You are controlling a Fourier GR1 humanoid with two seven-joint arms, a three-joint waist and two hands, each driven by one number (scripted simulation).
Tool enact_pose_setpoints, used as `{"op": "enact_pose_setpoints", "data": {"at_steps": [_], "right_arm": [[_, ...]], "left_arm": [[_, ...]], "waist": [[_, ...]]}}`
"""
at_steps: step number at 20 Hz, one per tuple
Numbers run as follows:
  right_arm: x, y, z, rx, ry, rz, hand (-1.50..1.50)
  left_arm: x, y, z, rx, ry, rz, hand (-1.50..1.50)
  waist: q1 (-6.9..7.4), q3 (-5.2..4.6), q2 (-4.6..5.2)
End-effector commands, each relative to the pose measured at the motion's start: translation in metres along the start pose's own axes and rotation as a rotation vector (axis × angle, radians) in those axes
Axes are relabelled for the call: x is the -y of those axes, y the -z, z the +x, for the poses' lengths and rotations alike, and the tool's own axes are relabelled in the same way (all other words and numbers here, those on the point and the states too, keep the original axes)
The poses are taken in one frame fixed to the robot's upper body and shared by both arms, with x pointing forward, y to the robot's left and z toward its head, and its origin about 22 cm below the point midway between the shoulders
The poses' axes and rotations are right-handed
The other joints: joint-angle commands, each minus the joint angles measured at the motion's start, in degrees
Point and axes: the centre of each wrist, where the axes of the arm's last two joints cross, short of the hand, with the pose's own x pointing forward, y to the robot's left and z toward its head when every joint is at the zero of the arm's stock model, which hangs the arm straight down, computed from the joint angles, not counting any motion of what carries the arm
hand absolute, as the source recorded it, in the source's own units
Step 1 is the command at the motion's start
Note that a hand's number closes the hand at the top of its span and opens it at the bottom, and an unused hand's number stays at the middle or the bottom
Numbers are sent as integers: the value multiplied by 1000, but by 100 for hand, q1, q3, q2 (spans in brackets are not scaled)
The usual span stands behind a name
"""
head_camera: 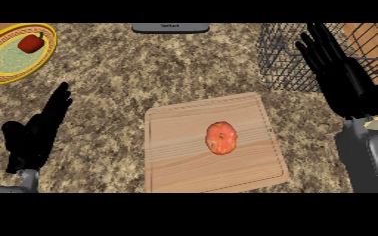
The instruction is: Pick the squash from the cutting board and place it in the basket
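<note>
An orange-red squash (221, 137) lies near the middle of the wooden cutting board (177, 165) on the speckled counter. A dark wire basket (284, 60) stands at the upper right, beyond the board. My right hand (341, 80) is raised at the right edge in front of the basket, fingers straight and holding nothing. It is up and to the right of the squash, well apart from it. My left hand (33, 132) rests open at the lower left, fingers up, far from the board.
A yellow-rimmed plate (9, 72) with a red vegetable (31, 43) on it sits at the upper left corner. A small grey panel (170, 27) lies at the counter's far edge. Bare counter stretches between the plate and the board.
</note>
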Motion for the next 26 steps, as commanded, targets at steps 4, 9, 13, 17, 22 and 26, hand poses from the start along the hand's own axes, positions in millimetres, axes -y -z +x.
{"op": "enact_pose_setpoints", "data": {"at_steps": [4, 9, 13, 17, 22, 26], "right_arm": [[9, -3, 4, 274, -35, -165, 150], [-44, -2, 9, 347, -541, 186, -150], [-143, -1, -23, 444, -520, 24, -150], [-203, 12, -4, 360, -580, -77, -150], [-226, 23, 24, 63, -735, -61, -150], [-211, 40, 32, -139, -1043, -125, -150]], "left_arm": [[-30, 27, 16, 13, -54, 28, 0], [-8, 30, 14, -27, -103, -29, 0], [2, 42, 12, -32, -116, -37, 0], [-9, 42, 3, -58, -97, -38, 0], [-9, 43, 11, -76, -99, -30, 0], [3, 41, 6, -79, -117, -12, 0]], "waist": [[33, 40, 73], [192, 6, 79], [156, 17, 94], [116, 14, 39], [36, 12, -24], [-107, -7, -86]]}}
